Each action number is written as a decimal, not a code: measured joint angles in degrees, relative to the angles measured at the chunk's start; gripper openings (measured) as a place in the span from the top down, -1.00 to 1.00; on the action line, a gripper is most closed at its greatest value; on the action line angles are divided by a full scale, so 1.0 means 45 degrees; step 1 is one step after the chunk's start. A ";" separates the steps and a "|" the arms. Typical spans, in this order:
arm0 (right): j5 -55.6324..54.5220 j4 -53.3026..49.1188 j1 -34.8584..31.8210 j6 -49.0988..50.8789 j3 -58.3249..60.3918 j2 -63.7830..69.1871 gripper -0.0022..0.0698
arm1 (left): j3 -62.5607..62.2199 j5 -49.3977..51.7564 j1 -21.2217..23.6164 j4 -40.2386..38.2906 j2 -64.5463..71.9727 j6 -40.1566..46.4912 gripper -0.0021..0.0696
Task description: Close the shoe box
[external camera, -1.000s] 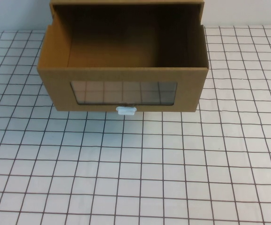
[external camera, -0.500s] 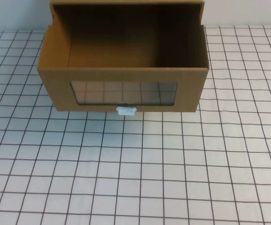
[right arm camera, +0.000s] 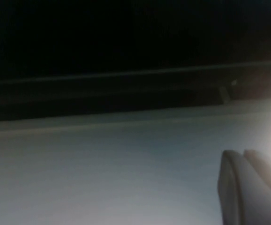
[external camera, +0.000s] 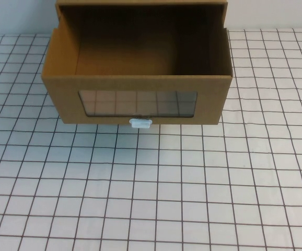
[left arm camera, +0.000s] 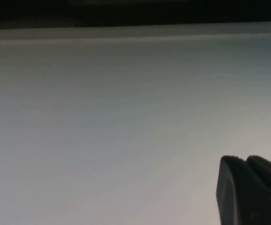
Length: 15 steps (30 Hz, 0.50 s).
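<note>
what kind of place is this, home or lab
Likely a lab or test bench: a white grid-lined table, a plain pale wall behind, and only the shoe box, drawer pulled open. Left tool and right tool show only in wrist views.

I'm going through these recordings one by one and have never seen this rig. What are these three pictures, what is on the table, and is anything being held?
A two-armed robot films itself. The high view looks down on a white gridded table. On it stands a brown cardboard drawer-style shoe box, its drawer pulled out, with a clear window and a small white pull tab beneath it. The other two pictures come from wrist cameras. Each shows only a dark edge of its gripper: left gripper, right gripper, both away from the box. Nothing appears to be held.
</note>
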 joint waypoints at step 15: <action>1.1803 0.2551 0.0000 0.1268 -0.3922 0.3870 0.98 | -0.4932 0.9364 0.0000 0.0000 0.4154 -0.0938 0.95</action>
